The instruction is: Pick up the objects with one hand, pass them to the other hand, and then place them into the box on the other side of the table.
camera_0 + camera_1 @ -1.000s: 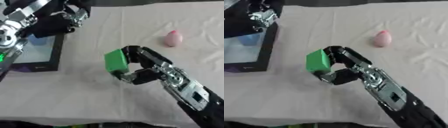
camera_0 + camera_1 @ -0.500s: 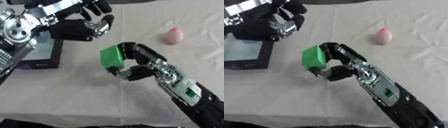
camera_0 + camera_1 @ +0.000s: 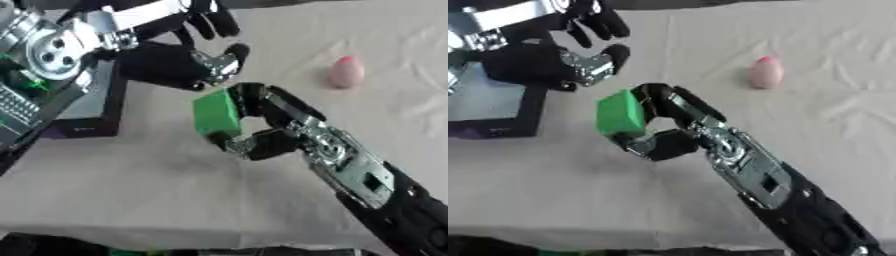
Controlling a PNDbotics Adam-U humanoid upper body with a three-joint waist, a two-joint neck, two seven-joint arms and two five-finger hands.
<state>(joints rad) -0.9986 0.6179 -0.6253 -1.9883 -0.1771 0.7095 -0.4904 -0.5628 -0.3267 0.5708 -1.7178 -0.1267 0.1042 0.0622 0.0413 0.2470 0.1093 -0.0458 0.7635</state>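
Soft, even light falls on the pale tablecloth (image 3: 157,200). Both views are slightly blurred; faint shadows, some glare on the left hand's metal.

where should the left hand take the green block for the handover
Probably by the green block's bare left face and upper edge, coming from the left. The right hand covers its right side and bottom, and the open left hand sits just up-left of it.

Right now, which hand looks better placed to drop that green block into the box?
The left hand. It hovers open beside the box, while the right hand grips the green block farther away.
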